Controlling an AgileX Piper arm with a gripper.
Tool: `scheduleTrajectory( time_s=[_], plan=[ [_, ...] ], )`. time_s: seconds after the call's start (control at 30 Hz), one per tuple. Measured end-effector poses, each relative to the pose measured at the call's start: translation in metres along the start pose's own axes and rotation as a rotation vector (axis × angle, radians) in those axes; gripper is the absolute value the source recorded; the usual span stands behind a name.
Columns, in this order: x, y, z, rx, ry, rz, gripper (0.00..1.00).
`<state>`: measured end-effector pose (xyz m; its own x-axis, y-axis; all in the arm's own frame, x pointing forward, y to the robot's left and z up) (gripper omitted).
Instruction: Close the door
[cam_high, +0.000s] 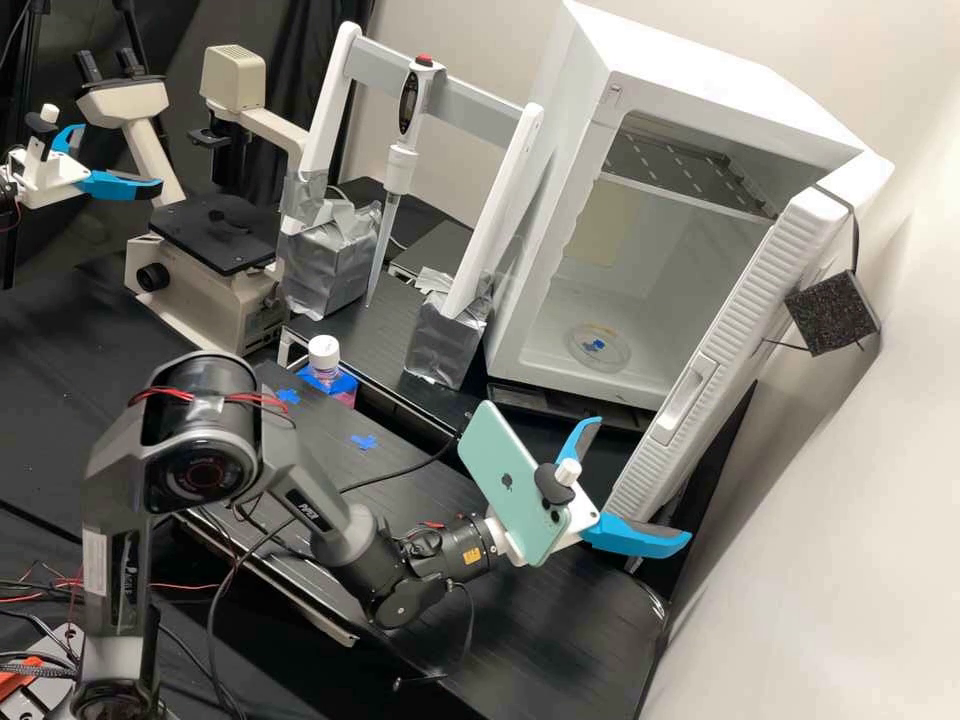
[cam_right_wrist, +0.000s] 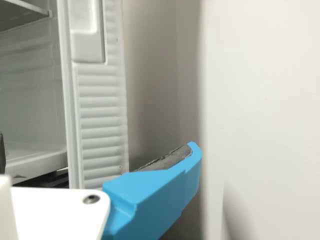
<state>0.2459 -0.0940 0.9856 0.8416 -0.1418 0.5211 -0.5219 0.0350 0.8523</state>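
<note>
The tool (cam_high: 643, 479) hangs wide open — empty — near the door (cam_high: 745, 310).

Door (cam_high: 748, 308) ribbed, matt plastic; black block (cam_high: 832, 313) rough; silver tape (cam_high: 322, 272) glossy, creased

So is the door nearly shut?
Not yet. Looks done: the gripper is open beside the door's lower part, and the dish sits inside the white box. In hand: nothing is gripped. Left: the door stands wide open, so it probably needs pushing all the way round to cover the box's front.
</note>
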Motion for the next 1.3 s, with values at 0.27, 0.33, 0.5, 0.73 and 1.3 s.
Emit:
scheduleTrajectory(
  time_s=[0.27, 0.33, 0.5, 0.73, 1.3],
  plan=[
    [0.018, -0.012, 0.004, 0.086, 0.048, -0.077, 1.0],
    [0.019, -0.014, 0.005, 0.115, 0.045, -0.088, 1.0],
    [0.02, -0.016, 0.004, 0.166, 0.044, -0.093, 1.0],
    [0.011, -0.013, -0.008, 0.187, 0.059, -0.11, 1.0],
    [-0.011, -0.058, -0.076, 0.186, 0.279, -0.37, 1.0]
  ],
)
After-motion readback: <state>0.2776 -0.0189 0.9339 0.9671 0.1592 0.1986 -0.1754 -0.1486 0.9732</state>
